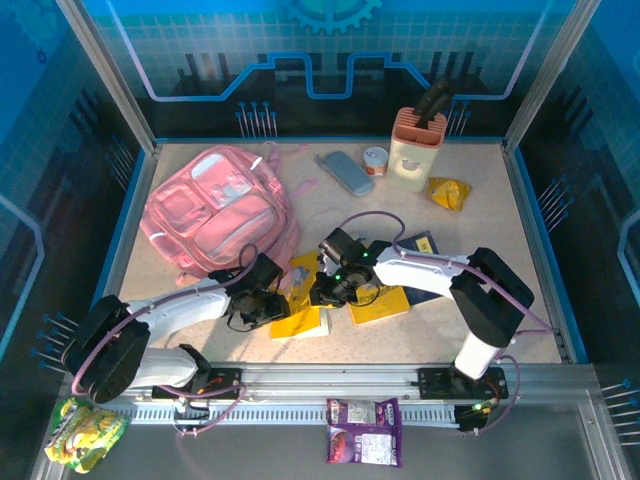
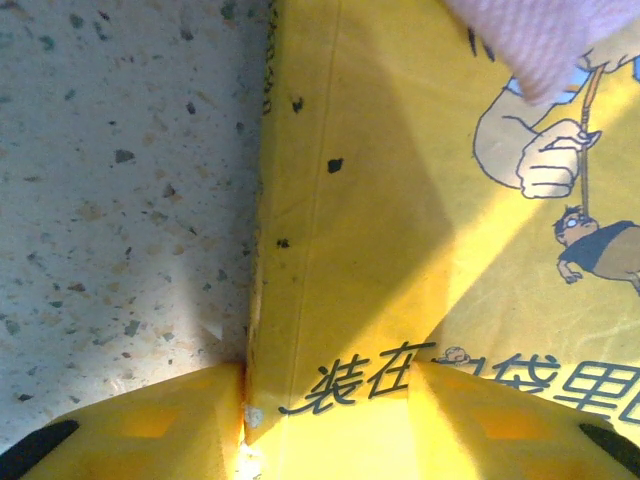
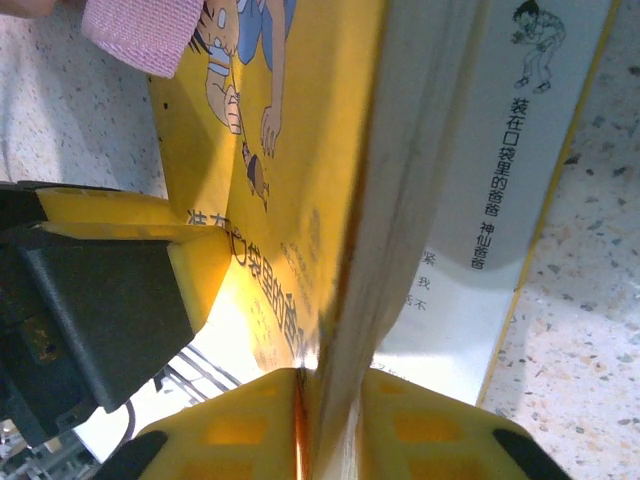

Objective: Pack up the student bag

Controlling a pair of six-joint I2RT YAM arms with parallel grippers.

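The student bag is a pink backpack lying at the back left of the table. One of its pink straps trails over a yellow picture book at the front centre. My left gripper holds that book at its spine. One finger is against the spine and the other is on the cover. My right gripper is shut on the same book, clamping cover and pages edge-on. The left gripper's finger presses the cover.
A second yellow book and a dark blue book lie under the right arm. At the back stand a grey pencil case, a small round tin, a pink-topped holder and a yellow packet. Snack packs lie on the front rail.
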